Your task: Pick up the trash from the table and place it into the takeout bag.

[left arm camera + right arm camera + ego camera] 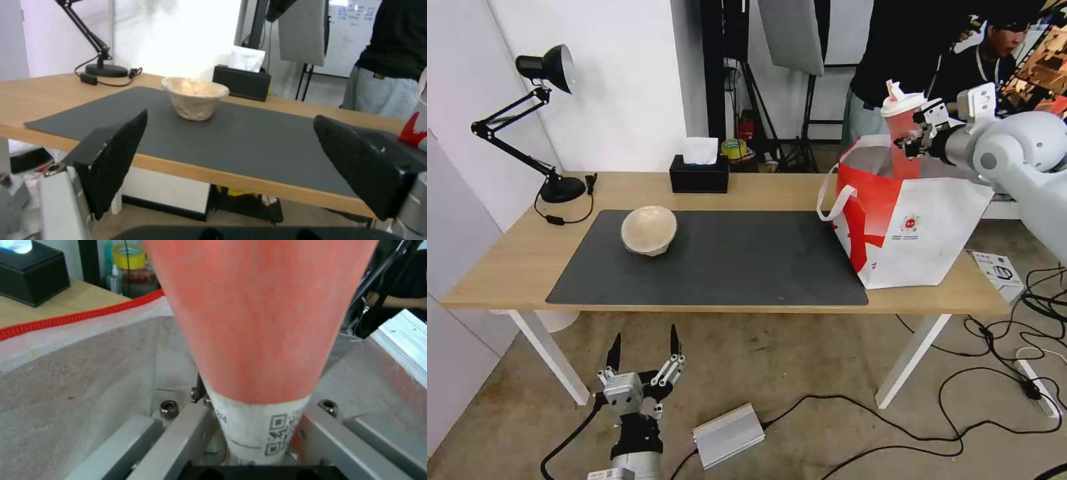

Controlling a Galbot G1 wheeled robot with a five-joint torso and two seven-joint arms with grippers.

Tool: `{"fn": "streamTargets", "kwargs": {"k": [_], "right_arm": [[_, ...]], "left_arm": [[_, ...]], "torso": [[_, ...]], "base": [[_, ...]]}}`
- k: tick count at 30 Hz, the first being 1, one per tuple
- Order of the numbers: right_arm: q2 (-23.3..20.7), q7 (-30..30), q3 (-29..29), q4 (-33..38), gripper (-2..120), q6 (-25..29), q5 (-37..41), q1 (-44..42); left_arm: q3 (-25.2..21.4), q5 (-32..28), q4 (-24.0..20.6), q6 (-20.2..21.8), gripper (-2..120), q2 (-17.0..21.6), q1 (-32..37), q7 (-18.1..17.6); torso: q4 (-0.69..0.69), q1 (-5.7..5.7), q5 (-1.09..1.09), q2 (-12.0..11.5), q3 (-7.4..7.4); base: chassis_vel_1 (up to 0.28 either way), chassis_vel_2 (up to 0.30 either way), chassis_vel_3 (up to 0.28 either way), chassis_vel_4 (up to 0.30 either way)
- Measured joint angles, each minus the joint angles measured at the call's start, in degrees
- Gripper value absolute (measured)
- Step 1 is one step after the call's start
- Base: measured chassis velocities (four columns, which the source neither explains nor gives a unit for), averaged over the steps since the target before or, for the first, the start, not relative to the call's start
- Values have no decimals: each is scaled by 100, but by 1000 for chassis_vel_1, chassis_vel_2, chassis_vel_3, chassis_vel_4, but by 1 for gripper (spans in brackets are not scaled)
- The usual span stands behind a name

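My right gripper (912, 137) is shut on the red drink cup (902, 130), which has a white lid and hangs upright over the open mouth of the takeout bag (924, 230). In the right wrist view the cup (262, 323) stands close between the jaws of that gripper (256, 443), with the bag's silver lining (89, 380) beneath. The white and red bag stands at the right end of the table (774, 193). A beige paper bowl (649, 229) sits on the left part of the dark mat (740, 263). My left gripper (644, 343) is held open just in front of the table's front edge, above the height of its top, facing the bowl (194, 97).
A black tissue box (699, 175) stands at the table's back edge, and a black desk lamp (547, 127) at the back left. On the floor lie a silver box (728, 435) and cables (994, 373). People stand behind the bag.
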Motion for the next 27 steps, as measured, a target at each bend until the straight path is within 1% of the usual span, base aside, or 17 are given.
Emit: {"fn": "streamTargets", "kwargs": {"k": [7,22,23,26,27], "right_arm": [[-22,18,-14,-17,5,3,-6,-41],[-260,-33,15,150,5,9,-23,-198],[-291,-26,27,181,6,10,-23,-229],[-338,30,56,211,20,11,-24,-273],[-338,30,56,211,20,11,-24,-273]], "left_arm": [[-8,1,3,0,100,13,-11,-1],[-32,1,12,2,100,36,-17,-3],[-57,-4,-4,1,100,50,-9,-4],[-66,-11,-30,3,100,69,-9,-5],[-66,-11,-30,3,100,69,-9,-5]], "torso": [[0,0,0,0,0],[0,0,0,0,0],[0,0,0,0,0],[0,0,0,0,0],[0,0,0,0,0]], "base": [[0,0,0,0],[0,0,0,0],[0,0,0,0],[0,0,0,0],[0,0,0,0]]}}
